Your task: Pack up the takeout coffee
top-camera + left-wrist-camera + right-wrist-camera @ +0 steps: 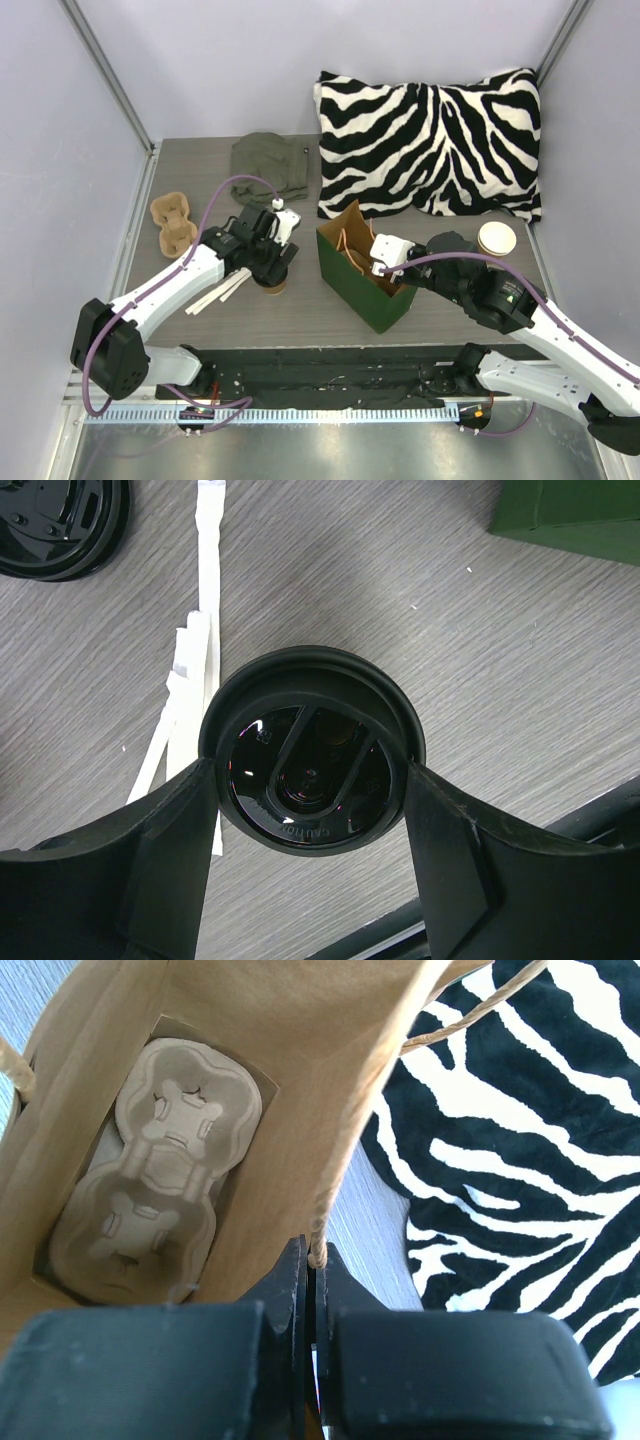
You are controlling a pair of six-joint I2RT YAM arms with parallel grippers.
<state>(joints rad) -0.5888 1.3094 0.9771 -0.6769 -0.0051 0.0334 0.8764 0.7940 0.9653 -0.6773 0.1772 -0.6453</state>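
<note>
The takeout coffee, a tan cup with a round black lid, stands on the table left of the green bag. My left gripper is over it. In the left wrist view the left gripper has a finger against each side of the lid. My right gripper is at the bag's top rim. In the right wrist view the right gripper is shut on the bag's brown rim and twine handle. The bag is open, with a pulp cup tray lying on its bottom.
A second pulp tray sits at the far left. White paper sticks lie beside the cup, and a spare black lid lies nearby. A lidless tan cup, a zebra pillow and a green cloth are at the back.
</note>
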